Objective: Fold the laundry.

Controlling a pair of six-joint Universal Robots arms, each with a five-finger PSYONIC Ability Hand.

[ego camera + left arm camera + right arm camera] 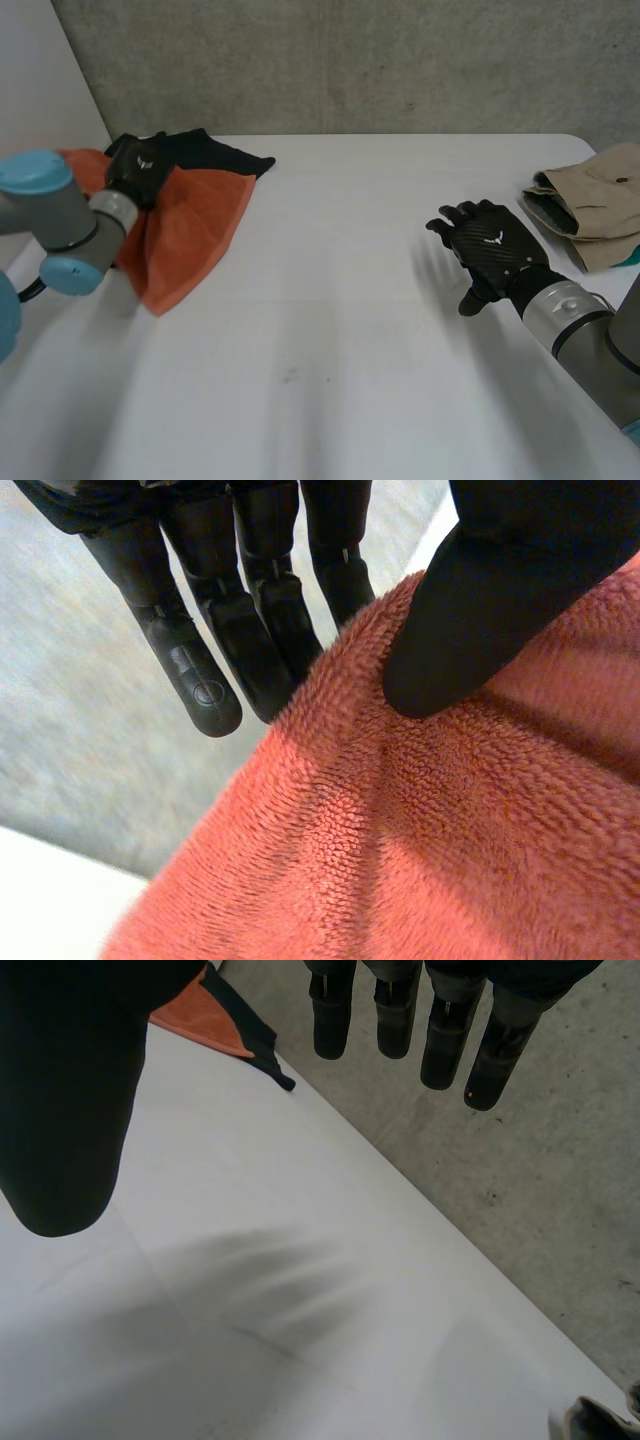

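Head view: left hand pinches the orange fleece towel, which overlaps a black garment; right hand hovers, fingers spread, above the white table, near folded beige clothing.

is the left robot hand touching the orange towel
Touching. The left wrist view shows the left robot hand with its thumb pressed onto the orange towel and its fingers behind the towel's edge, pinching it.

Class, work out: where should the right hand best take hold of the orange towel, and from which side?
Probably the orange towel's loose near corner, coming from the table's middle: it juts out flat, clear of the left hand pinching the far edge.
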